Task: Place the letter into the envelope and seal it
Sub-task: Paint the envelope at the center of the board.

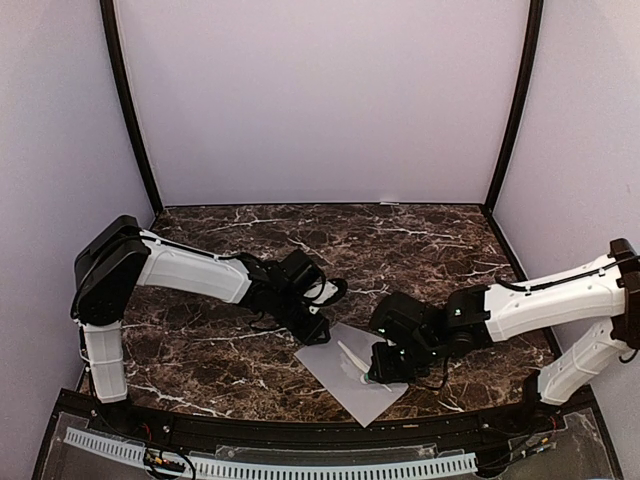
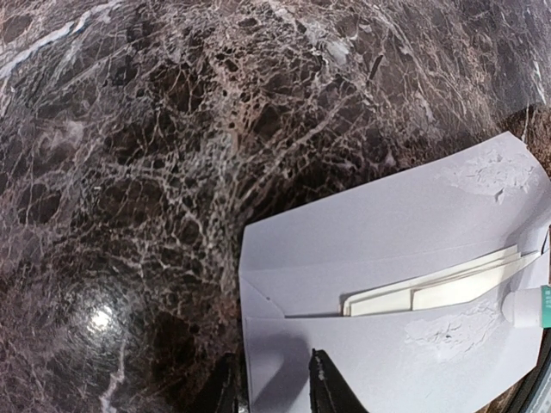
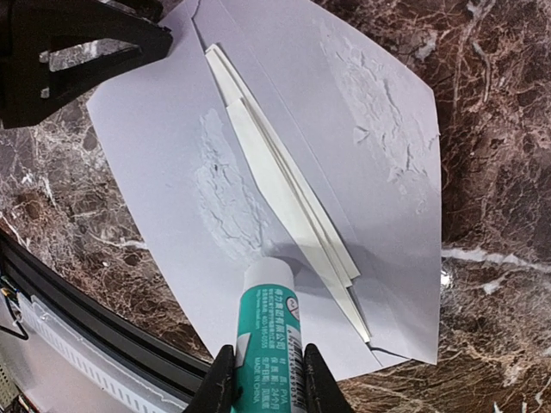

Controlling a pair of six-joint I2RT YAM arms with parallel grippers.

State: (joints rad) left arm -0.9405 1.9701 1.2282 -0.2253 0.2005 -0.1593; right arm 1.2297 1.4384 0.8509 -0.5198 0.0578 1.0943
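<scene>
The grey envelope lies flat near the table's front edge with its flap open. The folded cream letter sits partly in its pocket, one long edge sticking out. My right gripper is shut on a teal glue stick, whose white tip rests on the envelope body beside the letter. Rough, wrinkled patches mark the envelope body and the flap. My left gripper is open over the envelope's far corner, one finger on each side of its edge, nothing pinched between them.
The dark marble table spreads behind and around the envelope. A black rail runs along the front edge just beside the envelope. Both arms reach in low from the sides.
</scene>
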